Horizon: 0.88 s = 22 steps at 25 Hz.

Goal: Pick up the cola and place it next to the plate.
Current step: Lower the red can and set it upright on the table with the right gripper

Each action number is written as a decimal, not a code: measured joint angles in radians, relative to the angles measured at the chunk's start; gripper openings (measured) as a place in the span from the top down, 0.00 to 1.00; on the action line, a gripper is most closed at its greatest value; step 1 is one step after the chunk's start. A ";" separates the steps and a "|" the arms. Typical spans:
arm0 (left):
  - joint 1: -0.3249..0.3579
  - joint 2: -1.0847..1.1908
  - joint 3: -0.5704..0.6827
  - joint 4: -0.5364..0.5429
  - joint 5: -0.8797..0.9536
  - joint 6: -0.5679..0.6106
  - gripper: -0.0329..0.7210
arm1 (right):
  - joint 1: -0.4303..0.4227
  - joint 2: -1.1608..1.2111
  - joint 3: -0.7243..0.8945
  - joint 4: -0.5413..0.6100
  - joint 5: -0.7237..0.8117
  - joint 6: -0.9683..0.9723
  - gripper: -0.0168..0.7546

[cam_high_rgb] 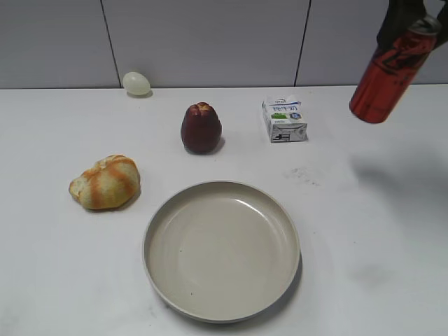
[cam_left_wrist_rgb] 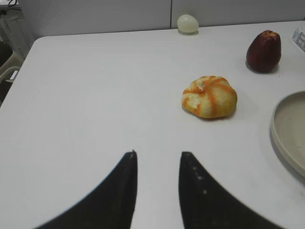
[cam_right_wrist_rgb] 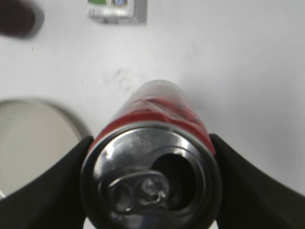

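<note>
The cola [cam_high_rgb: 387, 75] is a tall red can with black script, held tilted in the air at the upper right, well above the table. My right gripper [cam_high_rgb: 409, 17] is shut on the cola near its silver top [cam_right_wrist_rgb: 151, 179], whose tab opening is open. The beige plate [cam_high_rgb: 157, 276] lies at the front centre; its rim shows in the right wrist view [cam_right_wrist_rgb: 71, 119] and the left wrist view [cam_left_wrist_rgb: 281, 138]. My left gripper [cam_left_wrist_rgb: 157, 155] is open and empty over bare table at the left.
A bread roll [cam_high_rgb: 106, 182] lies left of the plate. A dark red fruit [cam_high_rgb: 201, 128] and a small white carton [cam_high_rgb: 284, 119] stand behind it. A pale egg [cam_high_rgb: 136, 83] sits by the back wall. A faint smudge [cam_high_rgb: 302, 173] marks the table right of the plate.
</note>
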 joint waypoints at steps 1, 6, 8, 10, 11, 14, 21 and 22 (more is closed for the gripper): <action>0.000 0.000 0.000 0.000 0.000 0.000 0.64 | 0.017 -0.036 0.067 0.000 0.000 -0.002 0.29; 0.000 0.000 0.000 0.000 0.000 0.000 0.64 | 0.153 -0.220 0.398 -0.013 -0.118 -0.013 0.29; 0.000 0.000 0.000 0.000 0.000 0.000 0.64 | 0.205 -0.254 0.502 -0.014 -0.188 -0.013 0.29; 0.000 0.000 0.000 0.000 0.000 0.000 0.64 | 0.249 -0.259 0.566 -0.014 -0.243 -0.011 0.29; 0.000 0.000 0.000 0.000 0.000 0.000 0.64 | 0.268 -0.257 0.591 -0.014 -0.261 -0.008 0.29; 0.000 0.000 0.000 0.001 0.000 0.000 0.64 | 0.304 -0.236 0.614 -0.014 -0.302 -0.005 0.29; 0.000 0.000 0.000 0.001 0.000 0.000 0.65 | 0.312 -0.167 0.616 -0.043 -0.354 -0.001 0.29; 0.000 0.000 0.000 0.001 0.000 0.000 0.65 | 0.312 -0.158 0.616 -0.045 -0.354 -0.001 0.29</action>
